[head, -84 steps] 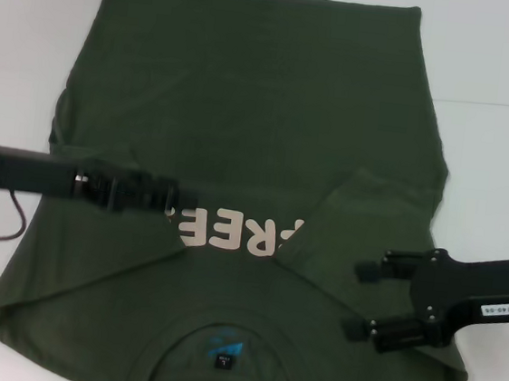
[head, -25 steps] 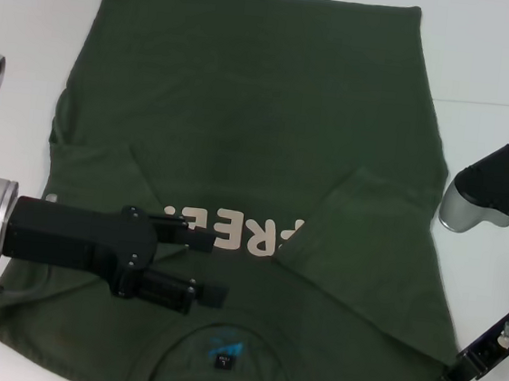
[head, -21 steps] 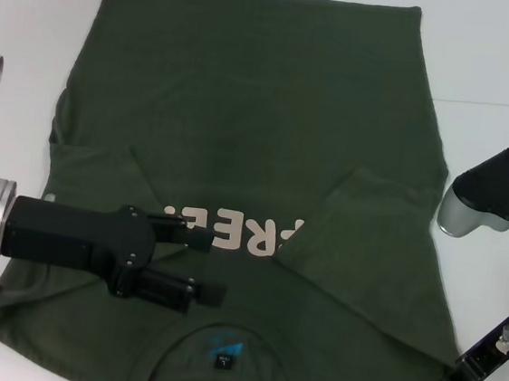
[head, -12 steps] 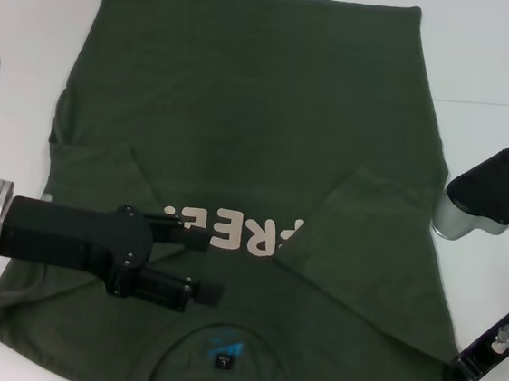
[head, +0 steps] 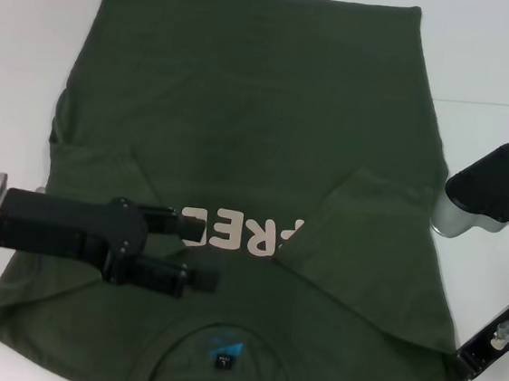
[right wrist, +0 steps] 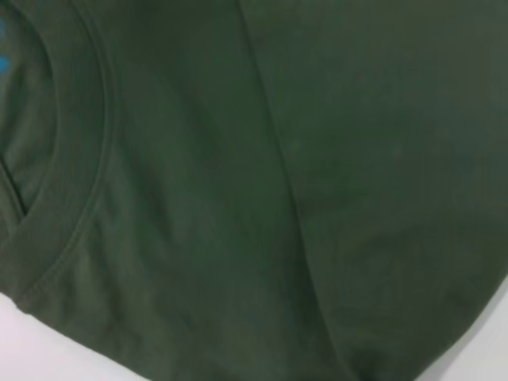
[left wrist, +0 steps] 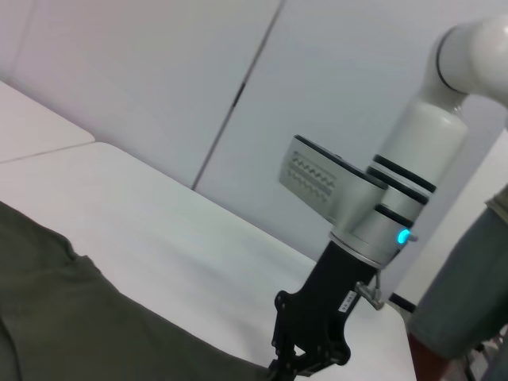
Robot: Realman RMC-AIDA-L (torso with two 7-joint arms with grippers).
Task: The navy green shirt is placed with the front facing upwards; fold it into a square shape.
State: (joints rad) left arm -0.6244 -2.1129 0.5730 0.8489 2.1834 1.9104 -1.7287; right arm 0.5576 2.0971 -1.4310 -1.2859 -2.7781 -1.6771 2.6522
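Shirt [head: 254, 109]: flat on bench [head: 496, 61], both sleeves folded inward.
Left end effector [head: 200, 253]: fingers apart, above chest print.
Right end effector [head: 473, 364]: at shirt's shoulder corner; finger state unclear.

the navy green shirt [head: 254, 109] is a dark olive green with pale pink lettering [head: 245, 233] across the front and a small blue and black label [head: 224, 351] inside the collar. the table [head: 32, 58] beneath is white. the left gripper [head: 200, 253] is black, on a silver wrist.
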